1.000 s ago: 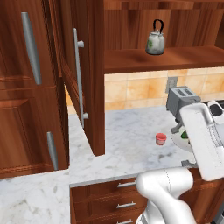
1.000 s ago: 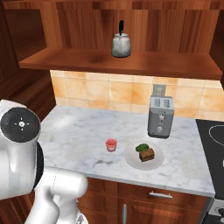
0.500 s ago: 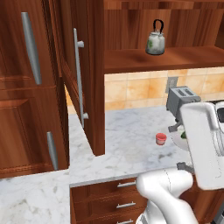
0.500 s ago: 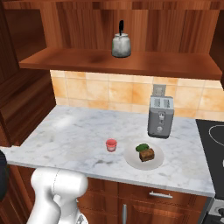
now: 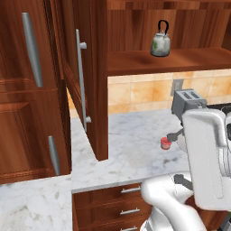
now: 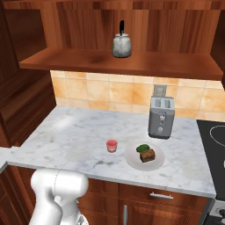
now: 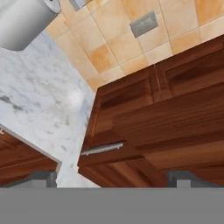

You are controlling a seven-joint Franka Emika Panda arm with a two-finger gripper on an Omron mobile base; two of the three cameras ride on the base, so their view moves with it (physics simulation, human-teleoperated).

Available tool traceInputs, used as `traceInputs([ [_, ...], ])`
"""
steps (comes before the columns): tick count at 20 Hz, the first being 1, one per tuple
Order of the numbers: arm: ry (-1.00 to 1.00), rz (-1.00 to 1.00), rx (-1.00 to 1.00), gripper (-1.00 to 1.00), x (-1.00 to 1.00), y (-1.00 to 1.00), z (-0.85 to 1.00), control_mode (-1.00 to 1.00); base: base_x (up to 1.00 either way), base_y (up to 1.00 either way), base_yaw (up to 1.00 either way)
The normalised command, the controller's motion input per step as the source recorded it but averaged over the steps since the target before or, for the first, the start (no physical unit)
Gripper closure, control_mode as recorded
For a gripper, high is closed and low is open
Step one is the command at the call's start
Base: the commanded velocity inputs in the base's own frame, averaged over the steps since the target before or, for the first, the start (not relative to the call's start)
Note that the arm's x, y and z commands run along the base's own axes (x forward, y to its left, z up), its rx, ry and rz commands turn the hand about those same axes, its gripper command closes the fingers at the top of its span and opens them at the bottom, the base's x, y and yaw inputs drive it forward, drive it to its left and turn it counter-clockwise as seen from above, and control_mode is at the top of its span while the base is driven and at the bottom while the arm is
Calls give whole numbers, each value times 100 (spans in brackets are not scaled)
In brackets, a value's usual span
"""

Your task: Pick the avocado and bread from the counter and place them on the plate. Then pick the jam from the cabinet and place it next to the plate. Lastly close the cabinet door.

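Food's on the plate (image 6: 132, 159), jam (image 6: 112, 145) beside it on the bench, so we're left w/ the door (image 5: 92, 76): fingers (image 7: 113, 179) spread wide & empty, handle (image 7: 101, 149) lies crosswise just ahead

Arm (image 5: 205, 158): glossy white shells, all rounded. Left base view shows a big boxy white link with soft corners and a shallow vertical groove down its face, plus a bulbous white elbow segment below it. Small dark grey fitting sits where the two meet, another dark stub pokes out on the link's left side — the gripper's two fingers, spread apart. Right base view: smooth white cylindrical shoulder housing, no visible markings, cables or screws. Gripper (image 7: 113, 179): two small dark grey finger tips with squared-off tops, set wide apart in the hand view.
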Motion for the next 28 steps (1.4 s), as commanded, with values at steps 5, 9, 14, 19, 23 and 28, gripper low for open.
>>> traceInputs([
  [5, -3, 0, 0, -100, -22, 36, 13, -100, 0, 0, 0],
  [9, 0, 0, 0, -100, -19, 38, 5, -100, 0, 0, 0],
  [14, 0, 0, 0, -100, -15, 45, 7, -100, 0, 0, 0],
  [19, -1, 0, -1, -100, -5, 47, 9, -100, 0, 0, 0],
  [23, -5, 0, -4, -100, 0, 44, 11, -100, 0, 0, 0],
  [28, -8, 0, -6, -100, 7, 47, 15, -100, 0, 0, 0],
])
